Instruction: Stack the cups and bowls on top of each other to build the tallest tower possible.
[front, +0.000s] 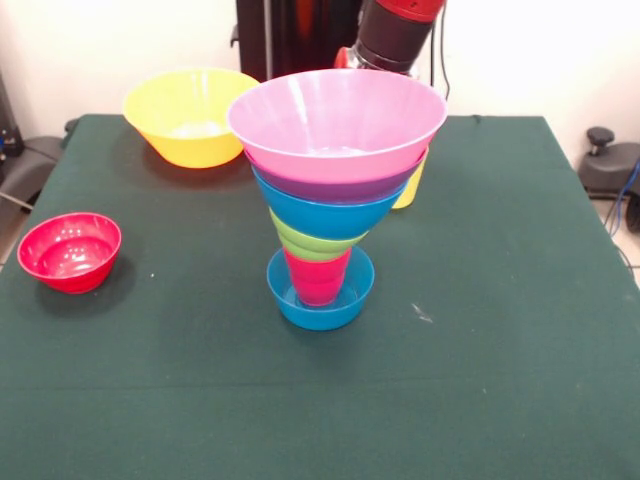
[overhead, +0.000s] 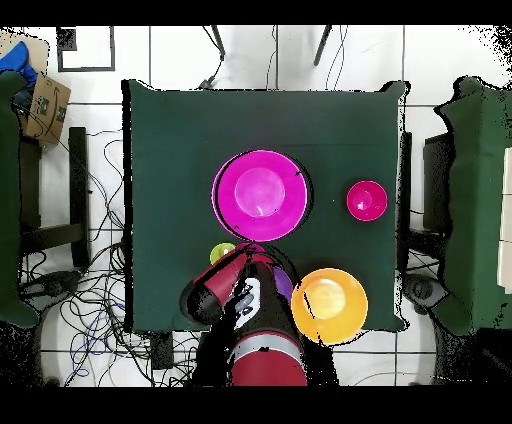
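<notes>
Arm (overhead: 235, 290) sits between tower (front: 335, 190) and large yellow bowl (overhead: 329, 305); yellow cup (front: 410, 185) just behind tower; end effector state cannot be determined.

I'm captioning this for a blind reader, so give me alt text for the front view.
A tower widens upward on a green table: small blue bowl, red cup, lime green bowl, blue, purple and pink bowls. A red bowl sits left, a yellow bowl behind.

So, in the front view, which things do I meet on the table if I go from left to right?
Small red bowl → large yellow bowl → the tower, pink bowl on top. The yellow cup behind the tower overlaps it, so I leave it out.
</notes>
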